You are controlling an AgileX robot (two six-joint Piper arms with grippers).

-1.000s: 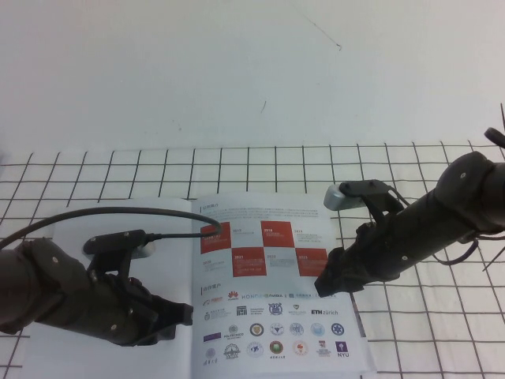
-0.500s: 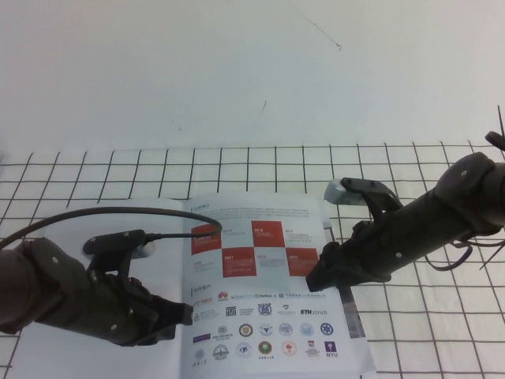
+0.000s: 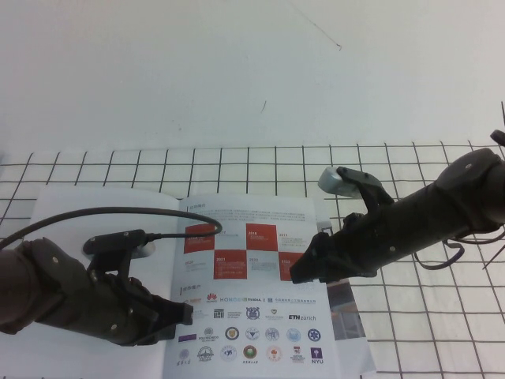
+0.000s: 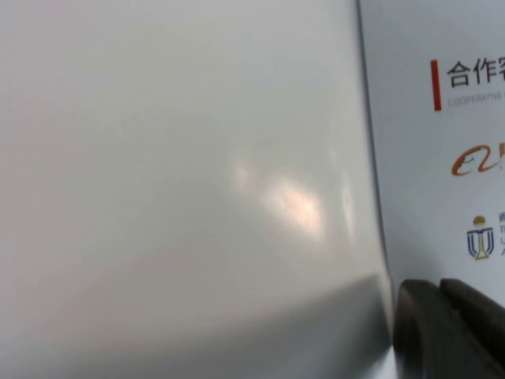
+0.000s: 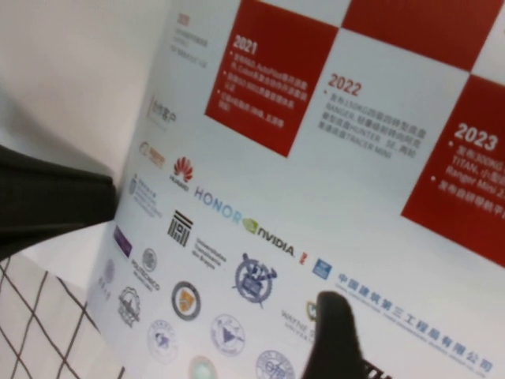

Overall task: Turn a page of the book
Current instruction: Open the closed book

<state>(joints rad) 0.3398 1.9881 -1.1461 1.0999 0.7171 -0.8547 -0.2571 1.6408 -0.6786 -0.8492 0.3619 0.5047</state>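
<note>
The book (image 3: 87, 207) lies open on the grid mat, its left sheet blank white. The page (image 3: 252, 292) with red checker squares above rows of logos is lifted at its right edge and curves toward the spine. My right gripper (image 3: 300, 272) is at that edge with its jaws wide. In the right wrist view one dark finger (image 5: 335, 335) lies against the page's (image 5: 316, 181) printed face; the other finger shows at the left, past the page's edge. My left gripper (image 3: 183, 314) rests shut on the blank sheet beside the spine, and in the left wrist view its fingertips (image 4: 430, 316) sit together next to the fold.
A white mat with black grid lines (image 3: 426, 332) covers the table, with a plain white surface (image 3: 237, 71) behind it. The left arm's black cable (image 3: 118, 212) arcs over the blank sheet. A grey printed page (image 3: 349, 312) shows under the lifted one.
My right gripper has moved left, and the page's right edge has gone with it. The page has risen and uncovered the sheet beneath. The left arm has stayed still.
</note>
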